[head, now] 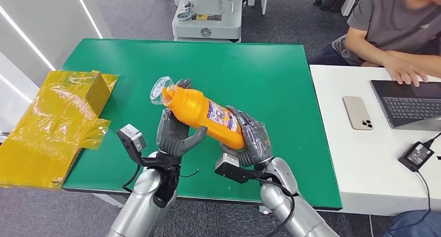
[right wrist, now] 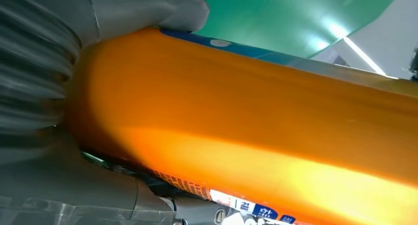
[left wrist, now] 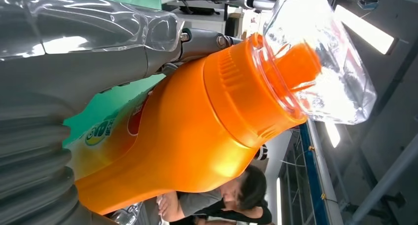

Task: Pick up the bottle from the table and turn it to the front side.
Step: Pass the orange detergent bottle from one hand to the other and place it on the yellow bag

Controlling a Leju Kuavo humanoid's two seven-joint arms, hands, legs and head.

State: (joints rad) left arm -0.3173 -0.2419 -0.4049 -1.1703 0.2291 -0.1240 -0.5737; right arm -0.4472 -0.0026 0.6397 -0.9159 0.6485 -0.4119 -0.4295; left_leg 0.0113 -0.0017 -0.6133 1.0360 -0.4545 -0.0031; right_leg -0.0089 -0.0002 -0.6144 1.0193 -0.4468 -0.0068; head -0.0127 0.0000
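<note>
From the head view, the orange bottle [head: 200, 112] is lifted clear of the green table [head: 270, 81] and lies slanted between the two hands, its clear cap [head: 160, 90] pointing up and away to the left and its base lower, toward the right. A white and blue printed label [head: 221, 116] faces upward on its lower half. The left hand [head: 174, 133] grasps the bottle near the neck and shoulder, with a thumb under the body and a finger showing behind the cap; the right hand [head: 252, 138] is wrapped around the base end. At the table's left edge sits a box wrapped in yellow film [head: 57, 117]; what it contains cannot be told. On the white desk [head: 359, 164] to the right lie a phone [head: 358, 112], a laptop [head: 411, 102] with a person's hand [head: 403, 69] on it, and a black power adapter [head: 417, 155]. In the left wrist view, the bottle's [left wrist: 197, 131] ribbed orange collar and narrower spout sit inside the transparent cap [left wrist: 325, 62], and part of a colourful label shows near the grey ribbed cover; the left hand's fingers [left wrist: 98, 62] press along the bottle's side. In the right wrist view, the glossy orange body [right wrist: 256, 131] runs across the picture with a strip of label along each edge, and the right hand's [right wrist: 59, 111] grey thumb and fingers close on it from both sides, with the green table behind.
</note>
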